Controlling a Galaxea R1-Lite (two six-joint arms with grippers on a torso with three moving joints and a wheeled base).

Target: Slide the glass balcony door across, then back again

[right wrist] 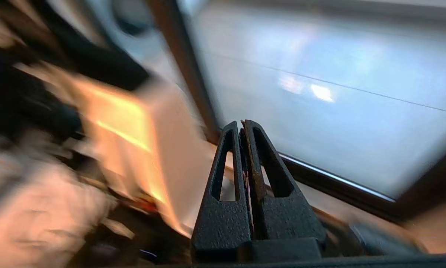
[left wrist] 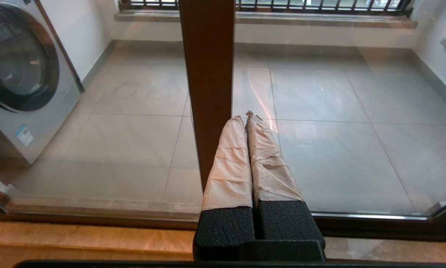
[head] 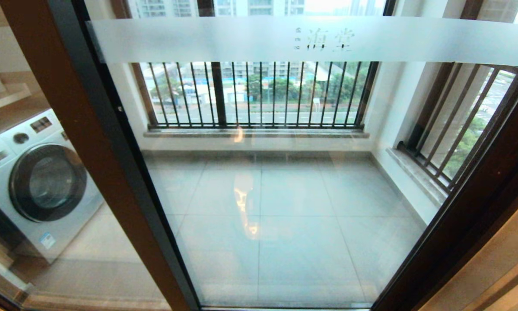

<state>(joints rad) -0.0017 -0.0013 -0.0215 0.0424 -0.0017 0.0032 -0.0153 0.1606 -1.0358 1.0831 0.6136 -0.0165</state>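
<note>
The glass balcony door [head: 280, 190] fills the head view: clear glass in a dark brown and black frame, with a frosted white band [head: 310, 39] bearing Chinese characters near the top. Its left stile [head: 112, 142] runs down the left side. Neither gripper shows in the head view. In the left wrist view, my left gripper [left wrist: 245, 116], its fingers wrapped in pale tape, is shut with nothing held, pointing at the brown stile [left wrist: 208, 74] and glass. In the right wrist view, my right gripper [right wrist: 241, 124] is shut and empty, low near the door's bottom rail [right wrist: 338, 182].
A white front-loading washing machine [head: 34, 181] stands behind the glass at left. Black barred railing windows [head: 259, 95] line the balcony's far wall and right side [head: 462, 125]. The grey tiled balcony floor [head: 284, 224] lies beyond. A wooden threshold [left wrist: 89, 238] runs below the door.
</note>
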